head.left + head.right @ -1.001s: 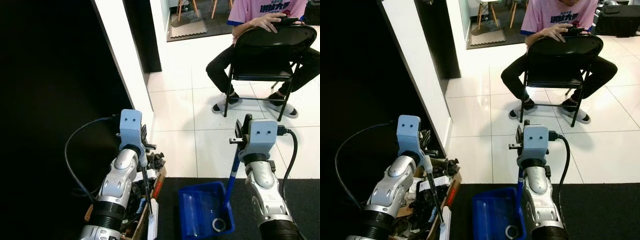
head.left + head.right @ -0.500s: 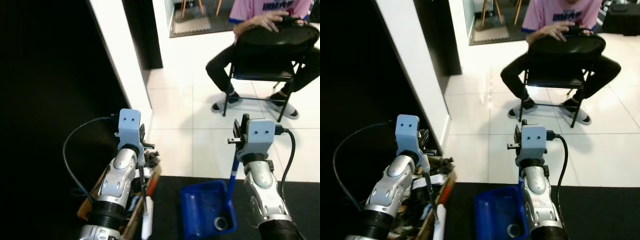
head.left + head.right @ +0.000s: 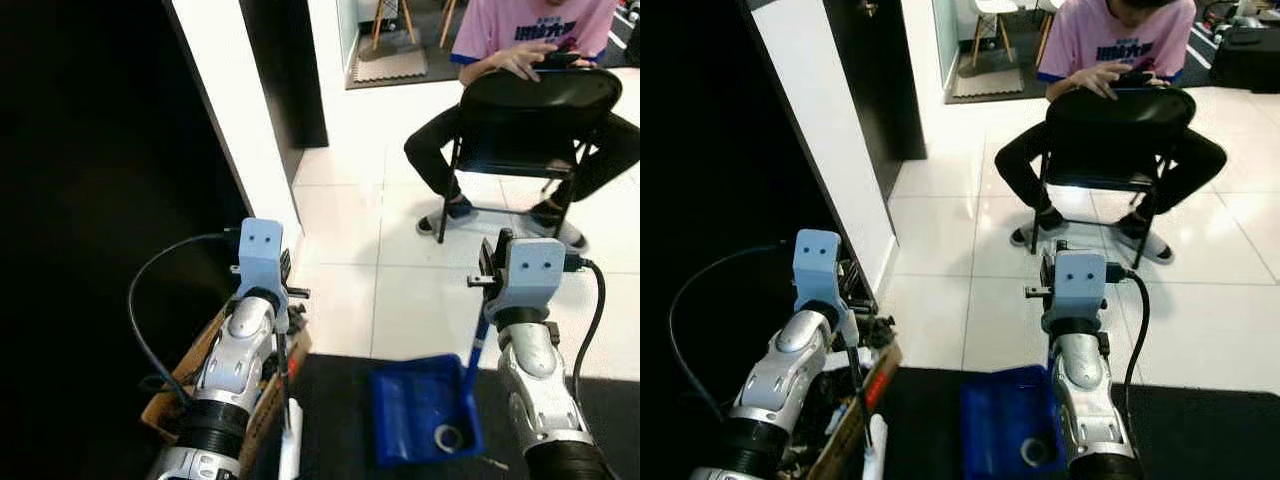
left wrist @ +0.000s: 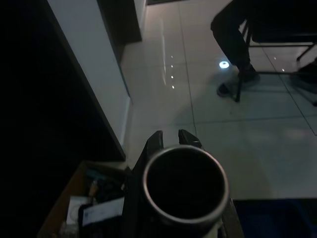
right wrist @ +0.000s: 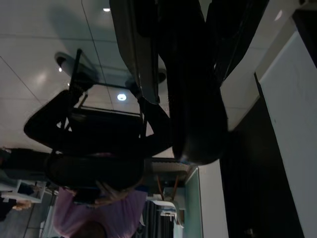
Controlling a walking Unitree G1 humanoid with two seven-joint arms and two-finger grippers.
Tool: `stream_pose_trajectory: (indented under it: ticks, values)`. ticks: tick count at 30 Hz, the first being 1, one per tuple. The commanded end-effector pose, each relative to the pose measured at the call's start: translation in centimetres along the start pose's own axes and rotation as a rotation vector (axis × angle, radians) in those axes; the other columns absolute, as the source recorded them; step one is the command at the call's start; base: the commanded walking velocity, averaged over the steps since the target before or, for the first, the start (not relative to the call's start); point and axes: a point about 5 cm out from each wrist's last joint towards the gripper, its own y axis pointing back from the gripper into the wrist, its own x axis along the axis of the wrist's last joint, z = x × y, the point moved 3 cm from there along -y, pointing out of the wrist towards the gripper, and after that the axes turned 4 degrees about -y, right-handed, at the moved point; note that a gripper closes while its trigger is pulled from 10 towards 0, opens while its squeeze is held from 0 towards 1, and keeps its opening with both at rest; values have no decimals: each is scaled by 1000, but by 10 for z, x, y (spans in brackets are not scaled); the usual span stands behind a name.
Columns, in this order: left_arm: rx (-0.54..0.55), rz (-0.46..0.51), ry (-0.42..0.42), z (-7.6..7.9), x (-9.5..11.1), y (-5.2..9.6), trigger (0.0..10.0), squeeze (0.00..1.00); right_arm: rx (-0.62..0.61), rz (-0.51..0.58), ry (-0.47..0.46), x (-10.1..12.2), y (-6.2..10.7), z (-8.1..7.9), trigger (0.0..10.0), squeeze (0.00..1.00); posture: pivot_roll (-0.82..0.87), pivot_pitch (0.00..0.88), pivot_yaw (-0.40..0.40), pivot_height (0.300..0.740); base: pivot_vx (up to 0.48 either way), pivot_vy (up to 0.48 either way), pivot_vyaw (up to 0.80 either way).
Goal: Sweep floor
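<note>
- Left eye view, nearest: a black mat covers the floor at the robot's feet. A blue dustpan lies on it, with a small metal ring inside near its right corner.
- The right gripper is at the upper end of the dustpan's blue handle, which rises from the pan's right edge to the wrist. The jaws appear closed on that handle, though the wrist housing hides the contact itself.
- The left gripper holds a thin dark broom handle that runs down to a white part low over the mat's left edge. Left wrist view shows a metal tube end close to the lens with two black fingertips just beyond it, standing narrow.
- Beside the left arm, a cardboard box of dark clutter sits against the black wall.
- Beyond the mat, white floor tiles stretch away. A white wall edge stands at left.
- Farthest: a person in a pink shirt sits astride a black folding chair, one hand on the top of its backrest, feet on the tiles.
</note>
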Motion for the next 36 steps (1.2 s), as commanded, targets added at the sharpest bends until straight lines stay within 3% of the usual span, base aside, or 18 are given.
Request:
stream_pose_trajectory:
  ticks: [1, 15, 36]
  values:
    - [28, -2, -21, -9, 0, 1, 10000, 0, 13, 23, -2, 4, -1, -4, 10000, 0, -89, 115, 129, 740, 0, 0, 0]
    - [26, -4, -40, -9, 0, 0, 10000, 0, 8, 22, -4, 4, 1, -4, 10000, 0, -90, 117, 134, 740, 0, -376, 0]
    - [12, 8, -44, -7, 2, 1, 10000, 0, 6, 20, -8, 3, 2, -3, 10000, 0, -90, 121, 136, 740, 0, 0, 0]
